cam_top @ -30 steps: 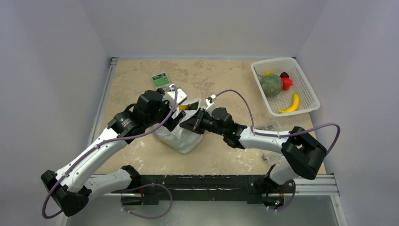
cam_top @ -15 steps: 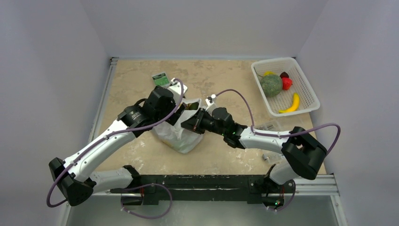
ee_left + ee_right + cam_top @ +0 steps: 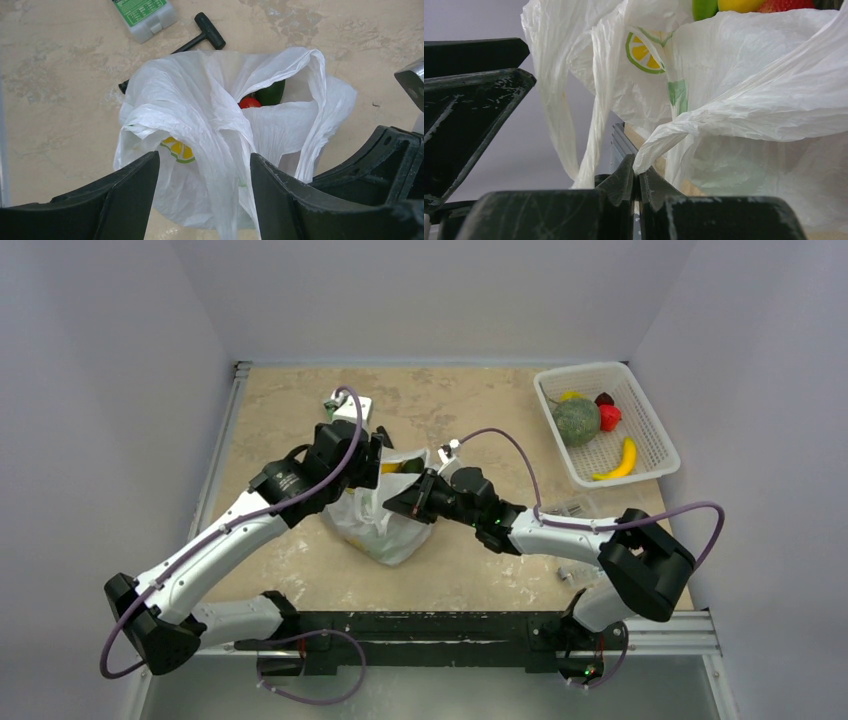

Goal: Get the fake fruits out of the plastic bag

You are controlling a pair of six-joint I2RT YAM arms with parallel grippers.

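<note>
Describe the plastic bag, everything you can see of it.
The plastic bag is thin, white, crinkled, semi-translucent film with loop handles and a lemon-slice print. It stands slumped on the table mid-workspace, mouth partly open, showing a red fruit and a green fruit inside. The right gripper is shut on a twisted strip of its film; the left gripper is open, its fingers astride a hanging fold.

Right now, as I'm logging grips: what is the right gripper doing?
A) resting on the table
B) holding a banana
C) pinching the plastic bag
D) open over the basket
C: in the right wrist view the right gripper is closed on a bunched strip of the plastic bag.
</note>
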